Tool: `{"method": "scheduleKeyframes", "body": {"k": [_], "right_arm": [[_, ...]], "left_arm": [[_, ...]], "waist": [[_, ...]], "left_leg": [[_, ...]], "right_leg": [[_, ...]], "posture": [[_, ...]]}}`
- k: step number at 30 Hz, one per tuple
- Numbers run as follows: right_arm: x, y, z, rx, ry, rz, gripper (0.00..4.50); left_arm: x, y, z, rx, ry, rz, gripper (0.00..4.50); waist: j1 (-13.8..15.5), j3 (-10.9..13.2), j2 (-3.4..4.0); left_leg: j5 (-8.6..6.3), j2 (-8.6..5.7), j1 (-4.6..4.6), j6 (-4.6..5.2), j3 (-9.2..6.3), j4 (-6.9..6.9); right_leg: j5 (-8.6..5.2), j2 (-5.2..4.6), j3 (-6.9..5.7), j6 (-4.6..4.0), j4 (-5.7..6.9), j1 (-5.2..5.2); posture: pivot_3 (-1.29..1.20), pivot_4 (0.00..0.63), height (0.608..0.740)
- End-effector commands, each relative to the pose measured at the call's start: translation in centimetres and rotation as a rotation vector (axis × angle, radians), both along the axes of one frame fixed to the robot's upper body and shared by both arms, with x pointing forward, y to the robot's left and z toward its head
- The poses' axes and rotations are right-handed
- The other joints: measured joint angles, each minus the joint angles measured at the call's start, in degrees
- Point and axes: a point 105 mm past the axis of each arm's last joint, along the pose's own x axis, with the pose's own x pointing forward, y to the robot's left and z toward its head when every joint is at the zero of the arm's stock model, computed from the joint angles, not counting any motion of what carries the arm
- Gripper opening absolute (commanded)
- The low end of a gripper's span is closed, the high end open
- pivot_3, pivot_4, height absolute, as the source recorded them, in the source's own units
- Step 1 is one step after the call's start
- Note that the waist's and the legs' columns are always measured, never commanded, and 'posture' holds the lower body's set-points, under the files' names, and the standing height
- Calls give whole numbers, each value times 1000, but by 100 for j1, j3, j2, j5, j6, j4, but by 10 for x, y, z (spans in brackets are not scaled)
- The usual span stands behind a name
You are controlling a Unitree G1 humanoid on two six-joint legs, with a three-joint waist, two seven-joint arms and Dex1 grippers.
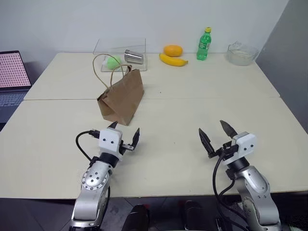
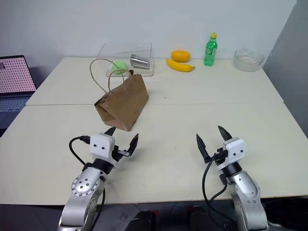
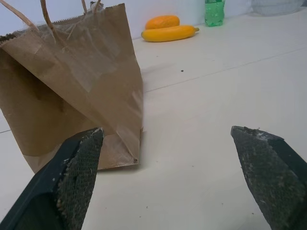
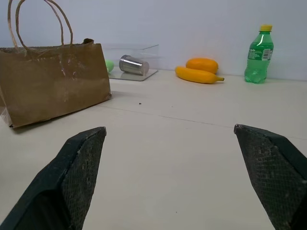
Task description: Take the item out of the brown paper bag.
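While the brown paper bag (image 1: 122,97) stands upright, both grippers' fingers (image 1: 136,137) spread apart, empty

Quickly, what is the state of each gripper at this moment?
Left gripper: open, holding nothing, near the brown paper bag.
Right gripper: open, holding nothing, above the table.

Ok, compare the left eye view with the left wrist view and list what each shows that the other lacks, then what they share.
Left eye view: the right pincer, open above the table; a laptop; a clear tray holding a metal cup and a green ball.
Left wrist view: the mesh texture of the left pincer's pads, close up.
Both: the brown paper bag standing closed-looking, its contents hidden, the banana, the orange fruit, the green bottle, the glass bowl, and the open left pincer.
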Motion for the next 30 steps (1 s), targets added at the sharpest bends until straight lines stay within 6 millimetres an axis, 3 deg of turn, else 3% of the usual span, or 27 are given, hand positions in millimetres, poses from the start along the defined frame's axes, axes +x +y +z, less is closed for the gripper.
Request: {"method": "scheduleKeyframes", "body": {"k": [1,19,26,30], "right_arm": [[0,2,11,6,-45,19,4500],[1,9,12,-8,-52,55,4500],[2,18,19,-40,-84,110,4500],[3,27,29,-57,-112,170,4500]], "left_arm": [[-2,-1,16,-2,-61,6,4474],[-6,4,12,11,-69,59,4474],[-7,16,27,17,-115,116,4474],[-2,25,46,-66,-138,135,4474]], "waist": [[0,0,0],[0,0,0],[0,0,0],[4,0,0]], "left_leg": [[0,0,0,0,0,0],[0,0,0,0,0,0],[0,0,-1,0,-1,0],[0,0,-1,0,-1,0]], "right_leg": [[0,0,0,0,0,0],[0,0,0,0,-2,0],[0,0,-1,0,-2,0],[-1,0,-2,1,-3,0]], "posture": [[0,150,740],[0,150,740],[0,150,740],[0,150,740]]}}
